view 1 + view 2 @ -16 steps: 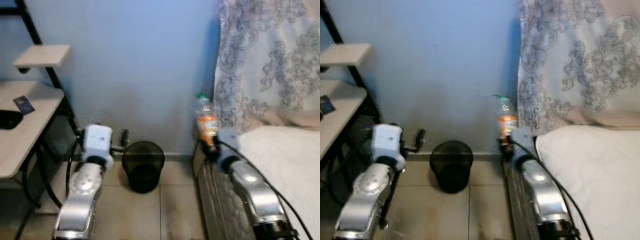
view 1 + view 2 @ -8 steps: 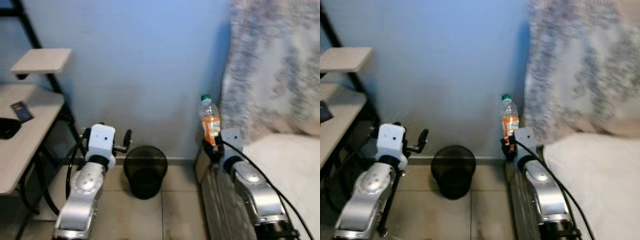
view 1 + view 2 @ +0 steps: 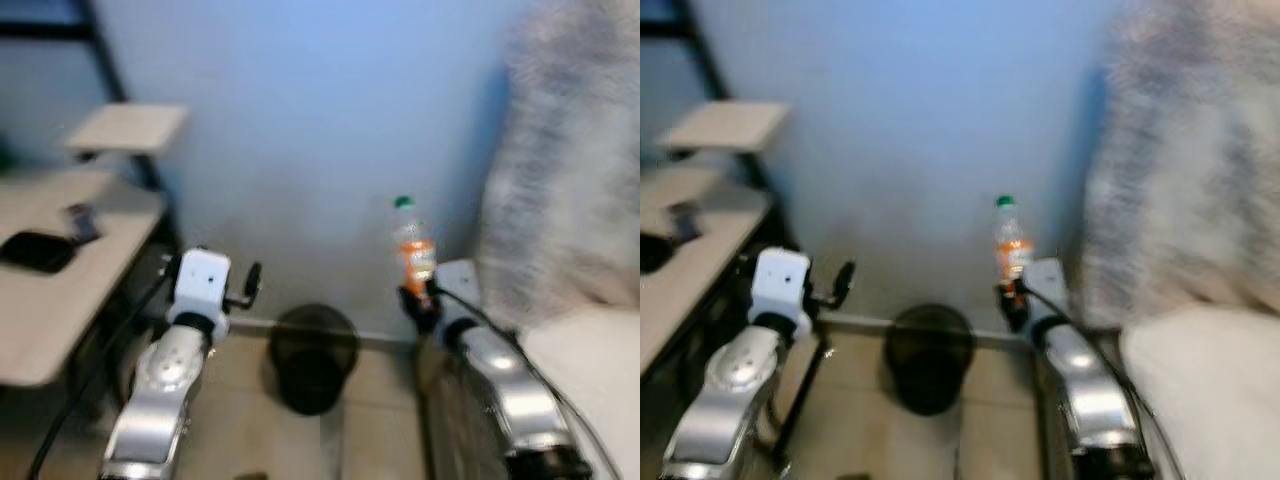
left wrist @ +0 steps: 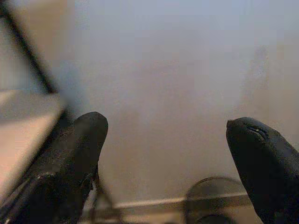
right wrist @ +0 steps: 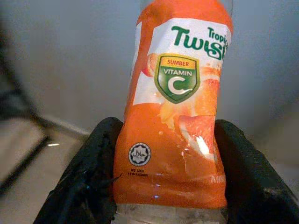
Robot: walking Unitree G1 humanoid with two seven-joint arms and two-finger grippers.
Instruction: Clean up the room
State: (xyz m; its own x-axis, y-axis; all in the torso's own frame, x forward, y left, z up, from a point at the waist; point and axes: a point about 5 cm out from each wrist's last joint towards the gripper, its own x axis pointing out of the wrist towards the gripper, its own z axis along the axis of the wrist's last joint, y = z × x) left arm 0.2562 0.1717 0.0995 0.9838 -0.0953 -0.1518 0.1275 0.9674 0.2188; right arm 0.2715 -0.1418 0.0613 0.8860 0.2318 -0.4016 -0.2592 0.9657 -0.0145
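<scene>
Blue wall takes up most of the head view, w/ a patterned curtain on the robot's right and the edge of a bed under it. Everything's a bit blurry, prob bc the robot's on the move. On the left there's a light wood bench w/ a small raised shelf above it and a dark flat thing lying on top; can't tell what it is.

Down on the tile floor, right at the wall, sits a dark mesh bin, roughly between the two arms.

Right hand is clamped on a juice bottle: orange label, green cap. In the wrist cam you can see the black fingers squeezing the lower body from both sides. Bottle is held upright, long axis vertical, cap up, up in the air in front of the wall.

Left hand has nothing in it, fingers spread wide apart, pointing at the wall w/ the bin rim just peeking in low between them.

The bit that matters imo: the bin is below the bottle and off to its left, so the right hand isn't over the opening yet. Bottle needs to swing in toward the robot's middle before letting go, otherwise it lands on the tiles next to the bin. Right arm already has it, so no reason for the left to get involved. Dropping it upright should be fine, the bin mouth looks wider than the bottle.
</scene>
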